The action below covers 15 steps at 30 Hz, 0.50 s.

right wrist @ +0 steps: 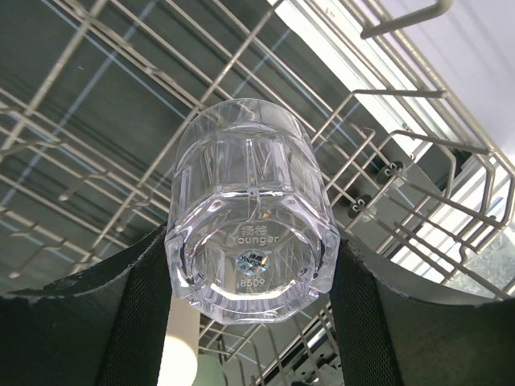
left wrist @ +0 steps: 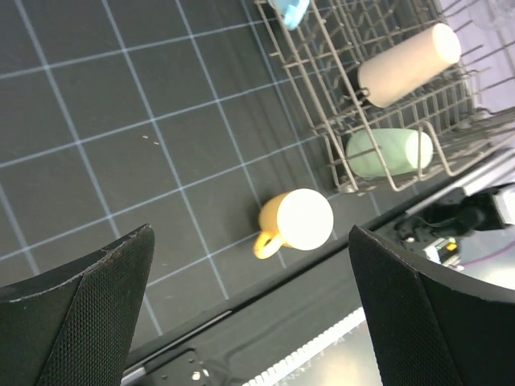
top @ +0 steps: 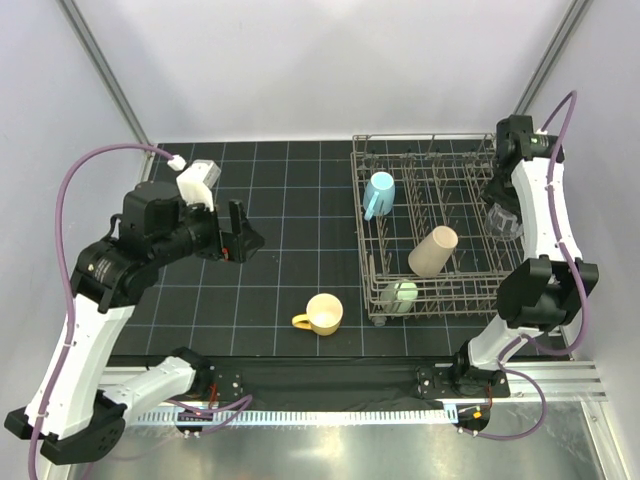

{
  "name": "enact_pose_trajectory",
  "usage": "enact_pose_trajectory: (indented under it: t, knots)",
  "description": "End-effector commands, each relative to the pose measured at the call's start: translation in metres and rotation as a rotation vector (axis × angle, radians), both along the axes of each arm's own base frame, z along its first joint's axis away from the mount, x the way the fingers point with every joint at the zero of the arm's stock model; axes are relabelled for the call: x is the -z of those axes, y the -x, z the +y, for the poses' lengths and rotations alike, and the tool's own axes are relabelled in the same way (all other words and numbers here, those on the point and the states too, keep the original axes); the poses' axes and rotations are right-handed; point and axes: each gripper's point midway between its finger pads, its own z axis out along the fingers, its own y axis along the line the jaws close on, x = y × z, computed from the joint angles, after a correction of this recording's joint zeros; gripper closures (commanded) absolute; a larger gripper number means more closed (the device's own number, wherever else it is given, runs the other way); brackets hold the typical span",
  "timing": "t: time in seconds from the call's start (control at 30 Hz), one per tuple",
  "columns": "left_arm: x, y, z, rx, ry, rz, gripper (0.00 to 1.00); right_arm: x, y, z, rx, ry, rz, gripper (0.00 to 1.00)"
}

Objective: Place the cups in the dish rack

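Glass (right wrist: 249, 217) clamped between right jaws (above dish rack (top: 425, 140)); left jaws gape empty.

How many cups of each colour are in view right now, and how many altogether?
Light blue cup: 1
Tan cylindrical tumbler: 1
Pale green cup: 1
Yellow mug with handle: 1
Clear faceted glass: 1
Total: 5

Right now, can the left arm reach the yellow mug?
Probably yes. The left gripper is open and empty, and the yellow mug sits alone on the black mat outside the dish rack, with nothing between them.
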Motion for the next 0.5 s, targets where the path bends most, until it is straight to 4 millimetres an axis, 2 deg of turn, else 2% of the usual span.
enact_pose_trajectory:
  t: [0.0, 0.27, 0.47]
  knots:
    - [-0.011, -0.005, 0.011, -0.022, -0.061, -0.066, 0.00, 0.004, -0.006, -0.010, 0.041, 0.043, -0.033, 0.96]
    - [-0.006, -0.014, 0.009, -0.027, -0.097, -0.054, 0.00, 0.039, -0.016, -0.010, 0.025, 0.034, 0.024, 0.96]
    - [-0.005, -0.018, 0.008, -0.032, -0.104, -0.034, 0.00, 0.063, -0.032, -0.006, -0.004, -0.004, 0.027, 0.96]
